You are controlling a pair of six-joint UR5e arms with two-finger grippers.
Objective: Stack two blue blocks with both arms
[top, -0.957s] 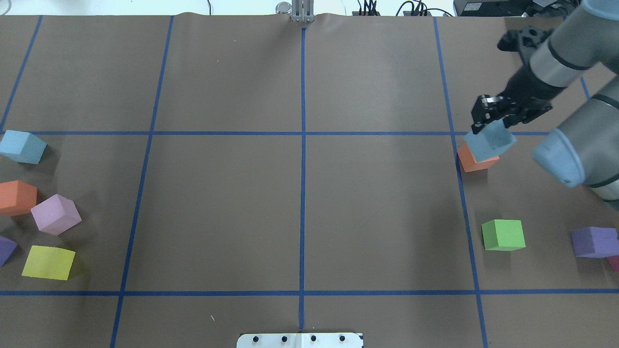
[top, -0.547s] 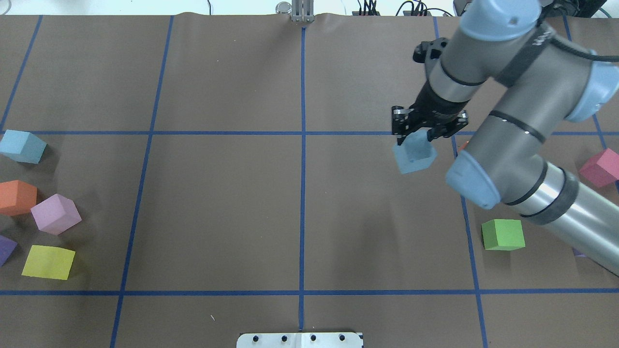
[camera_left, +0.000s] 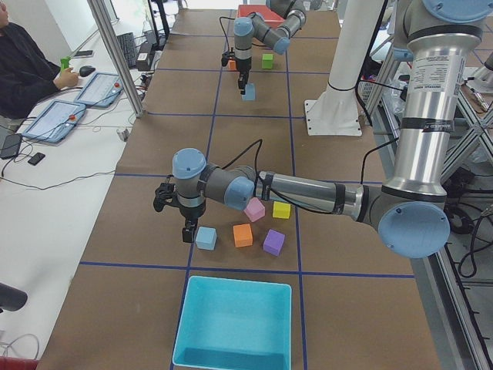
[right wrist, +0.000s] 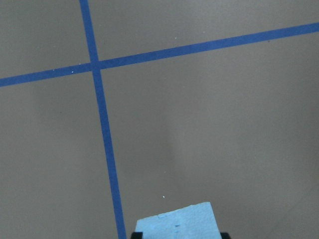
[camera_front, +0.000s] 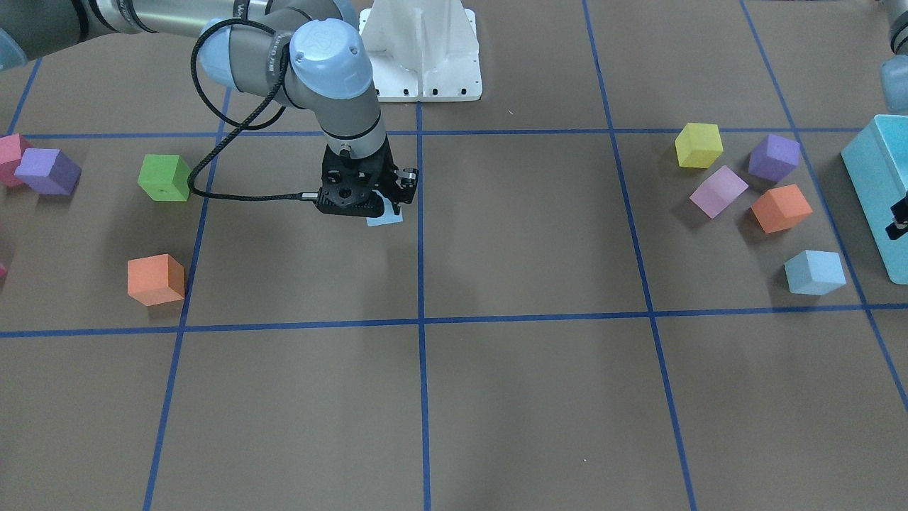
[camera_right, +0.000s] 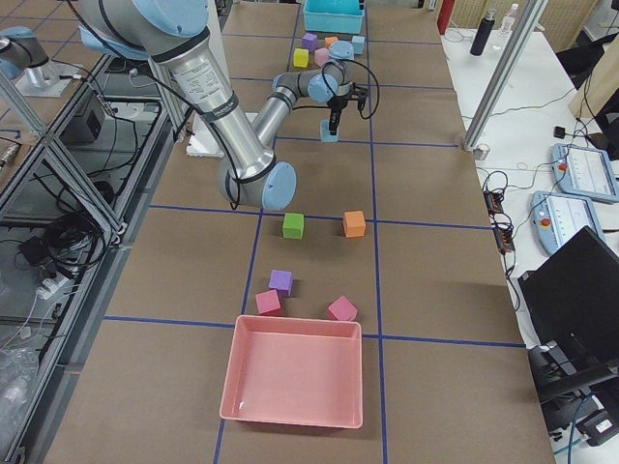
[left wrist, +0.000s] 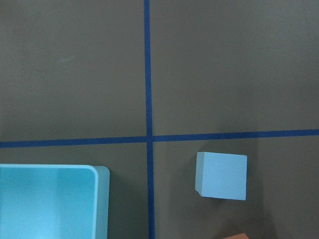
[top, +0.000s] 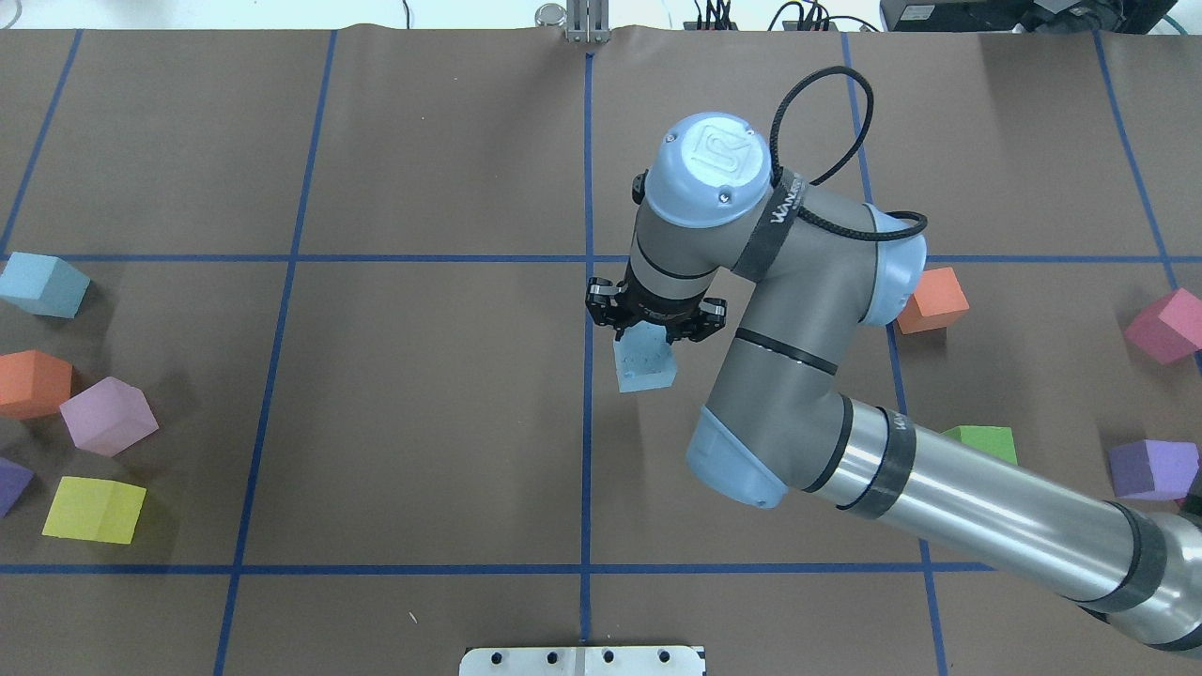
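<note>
My right gripper (top: 646, 336) is shut on one pale blue block (top: 644, 363) and holds it just right of the centre tape line. The block also shows under the gripper in the front-facing view (camera_front: 385, 218) and at the bottom of the right wrist view (right wrist: 179, 223). The second blue block (top: 42, 284) lies on the table at the far left, also in the left wrist view (left wrist: 222, 176). My left gripper (camera_left: 185, 230) hangs above the table close to that block (camera_left: 206, 237). It is wide open.
An orange cube (top: 932, 300), a green cube (top: 981, 438), a pink cube (top: 1167, 325) and a purple cube (top: 1153, 469) lie on the right. Orange (top: 33, 383), lilac (top: 108, 415) and yellow (top: 94, 510) cubes lie left. A turquoise box (camera_left: 235, 324) and a pink tray (camera_right: 295, 382) stand at the table ends.
My right arm has swept left with the blue block, from above the orange cube at the right to the centre tape line. The left-side blocks have not moved.
</note>
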